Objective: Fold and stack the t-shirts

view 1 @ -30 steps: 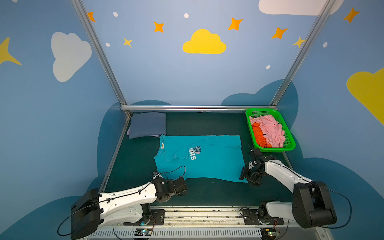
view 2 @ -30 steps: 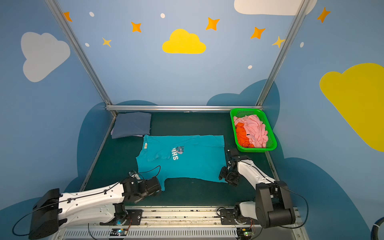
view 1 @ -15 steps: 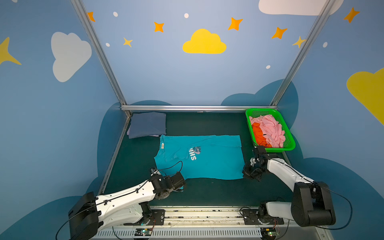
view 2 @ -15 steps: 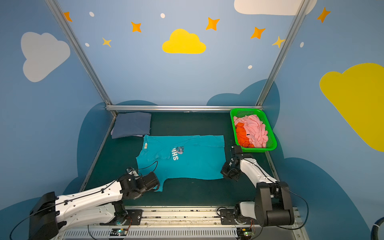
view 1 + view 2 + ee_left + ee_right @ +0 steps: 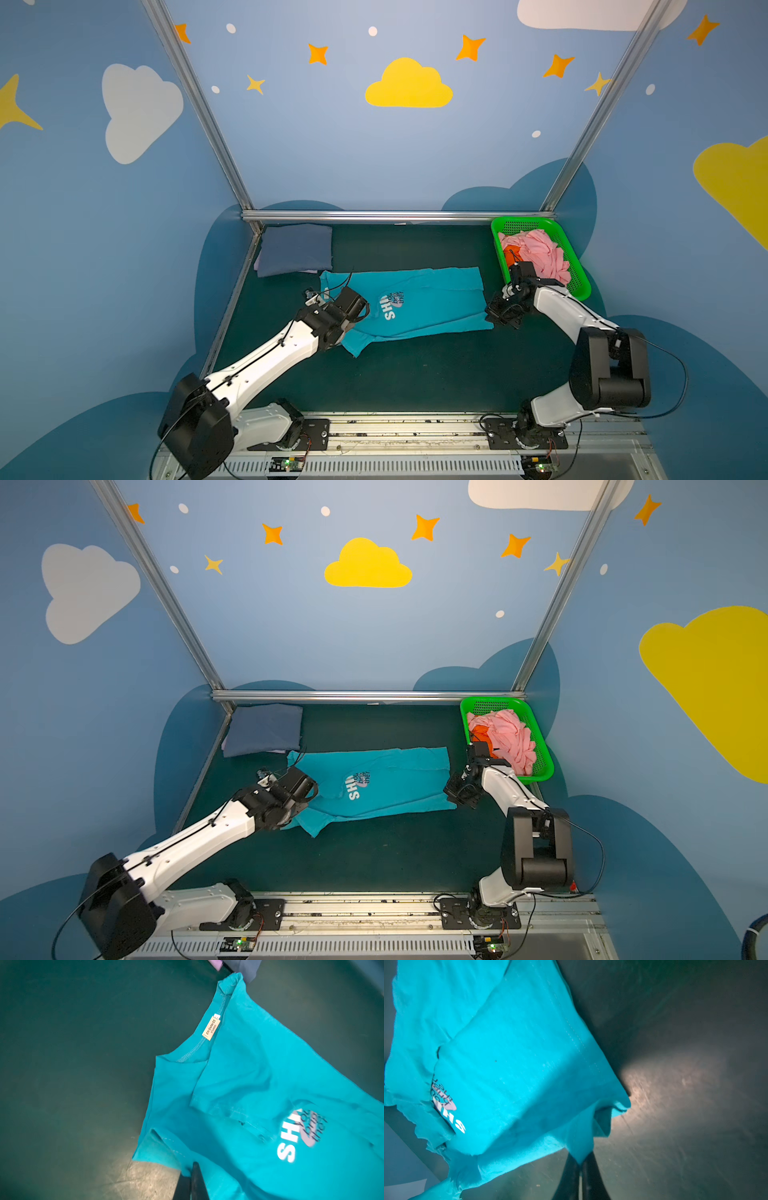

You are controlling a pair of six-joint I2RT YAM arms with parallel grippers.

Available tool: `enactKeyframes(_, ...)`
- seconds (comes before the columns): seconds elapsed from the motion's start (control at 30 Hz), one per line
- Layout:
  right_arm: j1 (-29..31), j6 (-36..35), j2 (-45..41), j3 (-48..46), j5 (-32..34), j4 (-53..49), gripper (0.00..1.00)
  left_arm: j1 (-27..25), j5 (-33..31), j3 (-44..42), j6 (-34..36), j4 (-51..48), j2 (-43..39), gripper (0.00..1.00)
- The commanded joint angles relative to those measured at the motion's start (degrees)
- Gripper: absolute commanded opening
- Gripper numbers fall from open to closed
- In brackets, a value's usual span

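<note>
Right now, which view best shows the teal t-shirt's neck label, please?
The left wrist view: the neck label on the teal t-shirt is close and readable. Both top views show a pale speck at best; the right wrist view misses it.

T-shirts, five: one teal tee (image 5: 432, 299), one slate-blue tee (image 5: 297, 249), one lavender tee (image 5: 216, 963), one pink tee (image 5: 540, 253), one orange tee (image 5: 510, 257). Baskets: one green basket (image 5: 582, 289).

Printed t-shirt (image 5: 432, 299) spread flat mid-counter (image 5: 415, 374). Folded t-shirts (image 5: 297, 249) behind it, in the back-left corner. Basket (image 5: 582, 292) back right, loose t-shirts (image 5: 540, 253) piled inside.
</note>
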Motion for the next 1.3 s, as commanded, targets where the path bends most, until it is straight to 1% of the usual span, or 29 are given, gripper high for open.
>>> enactKeyframes(0.0,-0.6,0.3,2.5,2.8,1.1,0.8,0.0,2.3,0.8,4.2,5.7,0.6,4.3,0.04)
enactKeyframes(0.13,-0.9,1.1,5.4,4.5,1.0,2.0,0.0,4.5,0.9,10.0,8.9,-1.1,10.4,0.04)
enactKeyframes(0.27,-0.9,1.9,7.2,6.0,0.9,2.9,0.0,6.5,1.9,13.2,11.3,-1.2,14.1,0.04)
enactKeyframes(0.67,-0.6,2.8,10.3,10.4,1.3,3.4,0.0,10.1,3.3,16.8,14.3,-0.2,18.5,0.04)
enactKeyframes(0.87,-0.4,3.1,10.8,12.5,1.5,2.7,0.0,11.5,4.1,20.1,16.0,-0.2,21.0,0.04)
enactKeyframes(0.93,-0.2,3.3,10.9,13.3,1.6,2.5,0.07,12.1,4.3,21.2,16.4,-0.1,22.4,0.06)
enactKeyframes(0.97,-0.2,3.3,10.9,13.7,1.6,2.3,0.13,12.5,4.6,21.9,16.7,0.0,23.4,0.11)
enactKeyframes(1.03,-0.1,3.2,11.0,15.2,1.8,1.5,0.28,13.4,5.7,24.2,17.6,0.2,26.1,0.31)
enactKeyframes(1.1,0.4,2.9,10.7,17.1,2.5,0.3,0.36,14.5,6.1,28.1,19.1,-0.8,29.5,0.42)
enactKeyframes(1.17,1.1,2.5,9.9,18.7,3.5,-1.2,0.4,15.5,6.3,33.8,20.5,-2.8,33.4,0.42)
enactKeyframes(1.27,3.1,1.4,7.4,21.1,7.5,-3.5,0.43,16.4,6.8,43.4,22.5,-7.3,37.7,0.41)
